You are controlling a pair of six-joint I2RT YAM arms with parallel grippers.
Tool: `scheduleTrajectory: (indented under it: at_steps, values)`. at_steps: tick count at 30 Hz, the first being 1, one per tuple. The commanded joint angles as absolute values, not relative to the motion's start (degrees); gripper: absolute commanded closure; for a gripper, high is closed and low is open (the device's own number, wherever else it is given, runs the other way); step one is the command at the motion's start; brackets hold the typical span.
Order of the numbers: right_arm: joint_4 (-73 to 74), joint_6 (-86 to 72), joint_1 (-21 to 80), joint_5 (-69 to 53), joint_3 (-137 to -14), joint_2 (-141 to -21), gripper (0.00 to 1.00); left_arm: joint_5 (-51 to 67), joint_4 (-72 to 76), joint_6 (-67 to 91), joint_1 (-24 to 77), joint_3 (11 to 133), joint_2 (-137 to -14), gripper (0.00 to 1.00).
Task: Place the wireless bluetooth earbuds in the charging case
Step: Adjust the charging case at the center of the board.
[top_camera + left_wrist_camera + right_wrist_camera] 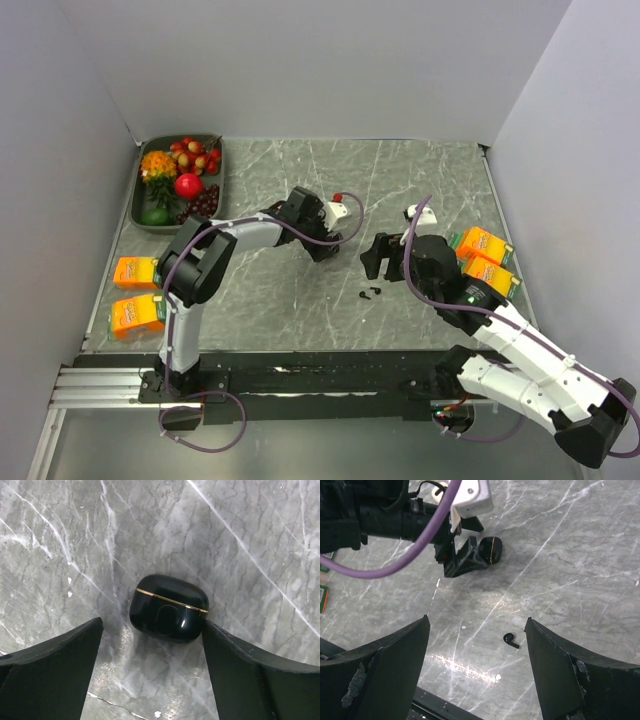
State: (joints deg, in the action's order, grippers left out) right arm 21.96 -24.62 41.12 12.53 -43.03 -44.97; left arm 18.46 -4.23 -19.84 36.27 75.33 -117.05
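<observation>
The charging case [169,607] is a glossy black pebble with a thin gold seam, lying closed on the marble table. My left gripper [152,625] is open around it: the right fingertip [212,635] touches the case's side and the left fingertip [92,632] stands apart from it. The right wrist view shows the case [493,549] beside the left gripper [465,555]. From above, the earbuds [371,293] are tiny black pieces just in front of my right gripper [378,260]. One earbud [510,640] lies on the table below my open right gripper [477,620], nearer its right finger.
A grey tray [222,165] of fruit sits at the back left. Two orange cartons [137,272] [137,314] lie along the left edge. Two more cartons [483,245] sit at the right, close behind the right arm. The table's front rail runs near the arm bases.
</observation>
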Motion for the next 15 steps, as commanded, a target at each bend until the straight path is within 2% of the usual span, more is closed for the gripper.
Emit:
scheduleTrajectory:
  at_steps: [1, 5, 9, 11, 15]
  values:
    - [21.36, -24.78, 41.4, 12.31, -44.38, -45.18, 0.15, 23.46, -6.24, -21.53, 35.51, 77.26, -118.21, 0.14]
    - [21.36, -24.61, 41.4, 12.3, -44.47, -45.44, 0.15, 25.05, -6.33, -21.53, 35.42, 76.82, -118.04, 0.18]
    - [21.09, -24.7, 41.4, 12.3, -44.12, -45.44, 0.15, 25.66, -5.63, -20.92, 35.42, 76.64, -117.51, 0.38]
    - [20.66, -24.78, 41.4, 12.22, -43.69, -45.35, 0.15, 26.19, -4.75, -20.22, 35.42, 75.76, -116.81, 0.41]
    - [20.57, -25.05, 41.4, 12.04, -43.42, -45.35, 0.15, 26.02, -2.64, -19.25, 35.42, 74.01, -115.75, 0.56]
